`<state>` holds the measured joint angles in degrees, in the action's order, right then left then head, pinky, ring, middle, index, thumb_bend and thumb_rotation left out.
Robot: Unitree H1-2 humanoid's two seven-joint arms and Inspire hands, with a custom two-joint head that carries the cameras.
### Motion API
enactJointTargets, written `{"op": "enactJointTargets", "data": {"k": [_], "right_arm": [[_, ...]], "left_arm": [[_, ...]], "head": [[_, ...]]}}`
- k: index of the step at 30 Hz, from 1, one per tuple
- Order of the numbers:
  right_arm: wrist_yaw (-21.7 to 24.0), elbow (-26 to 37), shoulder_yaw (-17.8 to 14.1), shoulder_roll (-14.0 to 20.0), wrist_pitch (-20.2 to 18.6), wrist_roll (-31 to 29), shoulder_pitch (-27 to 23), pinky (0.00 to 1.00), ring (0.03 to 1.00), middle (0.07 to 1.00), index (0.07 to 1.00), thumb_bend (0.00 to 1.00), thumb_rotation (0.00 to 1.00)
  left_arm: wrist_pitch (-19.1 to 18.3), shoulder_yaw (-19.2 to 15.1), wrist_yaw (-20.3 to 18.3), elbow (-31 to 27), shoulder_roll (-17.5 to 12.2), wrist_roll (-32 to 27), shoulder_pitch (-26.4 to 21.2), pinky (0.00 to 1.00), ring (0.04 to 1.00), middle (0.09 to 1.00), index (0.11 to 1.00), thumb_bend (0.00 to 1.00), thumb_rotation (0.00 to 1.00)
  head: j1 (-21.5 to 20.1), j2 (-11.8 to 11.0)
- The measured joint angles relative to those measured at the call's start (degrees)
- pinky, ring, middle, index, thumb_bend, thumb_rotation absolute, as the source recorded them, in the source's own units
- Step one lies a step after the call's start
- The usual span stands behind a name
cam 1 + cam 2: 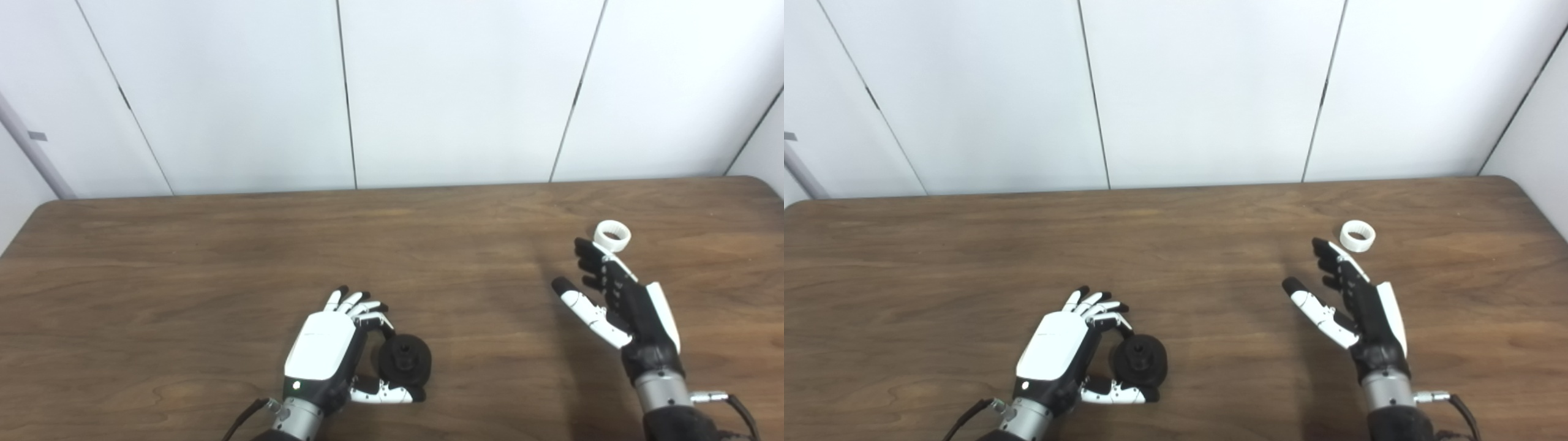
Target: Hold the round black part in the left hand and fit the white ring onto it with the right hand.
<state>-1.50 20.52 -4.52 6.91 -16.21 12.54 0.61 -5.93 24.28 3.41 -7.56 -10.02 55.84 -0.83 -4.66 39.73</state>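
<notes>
Now your left robot hand (324, 352) pinches the round black part (405, 361) near the bench's (184, 275) front edge. Your right robot hand (1350, 303) is spread, so ease it onto the white ring (1358, 236) lying toward the right edge, just past the fingertips (1322, 245); pinch its rim squarely.

The part (405, 360) is set on the table (184, 275) between the thumb and fingers (367, 309) of the left hand (334, 349). The ring (1358, 236) is placed just beyond the right hand's (1353, 303) fingertips (1322, 246).
</notes>
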Motion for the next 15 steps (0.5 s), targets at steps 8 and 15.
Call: {"op": "enactJointTargets", "data": {"k": [8,15], "right_arm": [[-0.65,-0.76,-2.47,3.12,0.08,1.06,-4.66,0.83,0.860,0.855,0.792,0.73,0.32],[-1.50,-4.14,-2.78,7.77,-0.03,6.08,-8.19,0.93,0.918,0.882,0.743,0.81,0.24]], "left_arm": [[0.24,0.04,0.07,0.22,-0.15,0.19,-0.14,0.99,0.900,0.794,0.484,0.52,0.05],[1.84,-0.56,-0.05,0.54,-0.96,-0.22,-0.31,0.97,0.892,0.783,0.484,0.52,0.05]], "head": [[-2.98,-0.09],[-7.73,-0.79]]}}
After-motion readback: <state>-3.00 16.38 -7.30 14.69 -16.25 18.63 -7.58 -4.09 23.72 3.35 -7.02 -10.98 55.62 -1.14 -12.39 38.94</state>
